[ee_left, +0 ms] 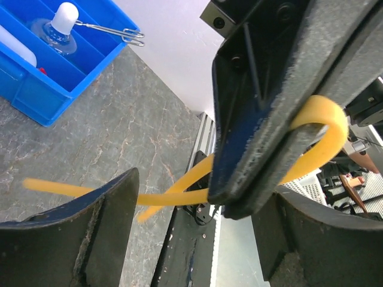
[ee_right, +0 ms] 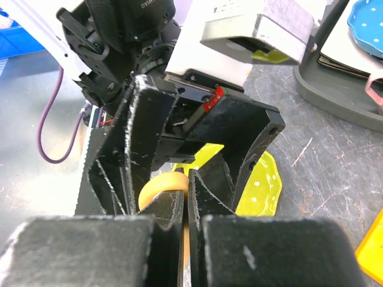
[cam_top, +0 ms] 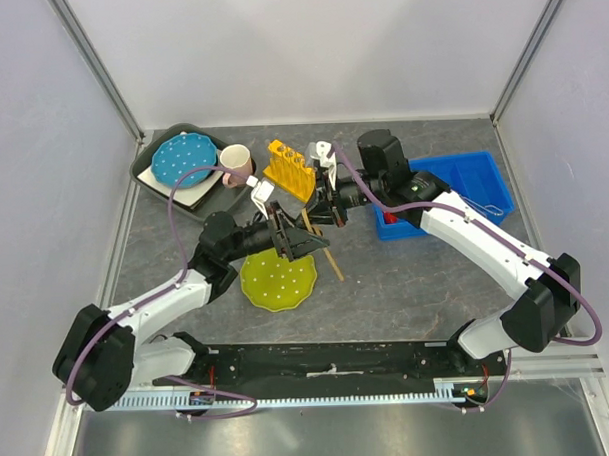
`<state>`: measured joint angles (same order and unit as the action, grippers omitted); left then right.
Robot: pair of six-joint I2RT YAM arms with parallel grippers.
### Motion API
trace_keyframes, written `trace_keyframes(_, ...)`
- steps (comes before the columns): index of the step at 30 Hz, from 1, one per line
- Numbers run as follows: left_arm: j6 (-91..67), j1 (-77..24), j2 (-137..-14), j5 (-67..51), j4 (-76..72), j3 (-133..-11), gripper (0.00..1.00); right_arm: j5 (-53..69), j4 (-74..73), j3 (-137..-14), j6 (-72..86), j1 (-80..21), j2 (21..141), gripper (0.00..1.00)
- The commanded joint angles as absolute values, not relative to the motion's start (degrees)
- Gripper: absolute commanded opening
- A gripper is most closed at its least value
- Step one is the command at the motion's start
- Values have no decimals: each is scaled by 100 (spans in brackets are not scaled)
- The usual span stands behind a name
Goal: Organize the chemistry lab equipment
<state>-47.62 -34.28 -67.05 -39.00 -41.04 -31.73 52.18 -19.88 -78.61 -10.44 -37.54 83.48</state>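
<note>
Above the plate (cam_top: 278,281), the right gripper (ee_right: 186,239) pinches the yellow loop (ee_left: 323,128) while the left gripper (cam_top: 293,236) gapes wide; clashing fingers could dislodge it.

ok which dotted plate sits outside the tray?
The yellow-green dotted round plate, flat on the grey table; the blue dotted round plate rests in the dark grey tray.

Grey veined table top (ee_left: 119,131) — stone-look, matt. Compartmented blue plastic bin (ee_left: 36,89): smooth, slight gloss. Thin wire metal tongs (ee_left: 111,30): bright, shiny. Small clear white-capped flask (ee_left: 60,30): glassy body, smooth cap. Bent yellow rubbery strip (ee_left: 332,116) — translucent, soft sheen. Right gripper (ee_left: 239,200): matt black plastic, edges scuffed pale and rough.
</note>
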Motion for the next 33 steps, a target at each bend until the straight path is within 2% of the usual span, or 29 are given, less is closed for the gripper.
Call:
trace_keyframes(1, -4808, -3463, -6811, -3805, -4641, -3111, 75, 5704, -1468, -7787, -651, -3718, 8165, 2)
trace_keyframes(5, -4825, -3463, -6952, -3999, -4676, -3120, 55, 5766, -1205, -7673, -396, -3639, 8156, 2)
trace_keyframes(6, -4843, -3463, -6970, -4043, -4676, -3129, 46, 5757, -1187, -7664, -369, -3621, 8148, 2)
trace_keyframes(8, -4869, -3463, -7031, -4174, -4702, -3146, 34, 5722, -1169, -7647, -369, -3604, 8147, 2)
trace_keyframes(9, -4869, -3463, -7049, -4218, -4711, -3146, 23, 5704, -1169, -7646, -369, -3586, 8139, 2)
trace_keyframes(13, -4913, -3463, -7084, -4403, -4781, -3147, 2, 5546, -1178, -7603, -422, -3568, 8121, 6)
trace_keyframes(15, -4931, -3463, -7049, -4421, -4834, -3129, 2, 5476, -1213, -7585, -474, -3560, 8112, 8)
trace_keyframes(18, -4931, -3463, -6927, -4421, -4843, -3068, 2, 5283, -1379, -7585, -659, -3533, 8086, 17)
trace_keyframes(21, -4931, -3454, -6751, -4377, -4825, -2962, 2, 4993, -1678, -7611, -1053, -3498, 8042, 33)
trace_keyframes(22, -4913, -3454, -6707, -4360, -4808, -2910, 2, 4914, -1774, -7603, -1176, -3489, 7998, 43)
trace_keyframes(24, -4878, -3454, -6601, -4342, -4694, -2857, 2, 4624, -2091, -7559, -1607, -3463, 7963, 53)
trace_keyframes(25, -4861, -3454, -6505, -4324, -4659, -2804, 2, 4545, -2196, -7472, -1739, -3463, 7902, 63)
trace_keyframes(28, -4817, -3445, -6303, -4272, -4501, -2699, 2, 4324, -2390, -7217, -2047, -3437, 7762, 76)
trace_keyframes(33, -4658, -3410, -6065, -4079, -4123, -2584, 2, 4613, -2321, -7014, -1733, -3068, 7515, 90)
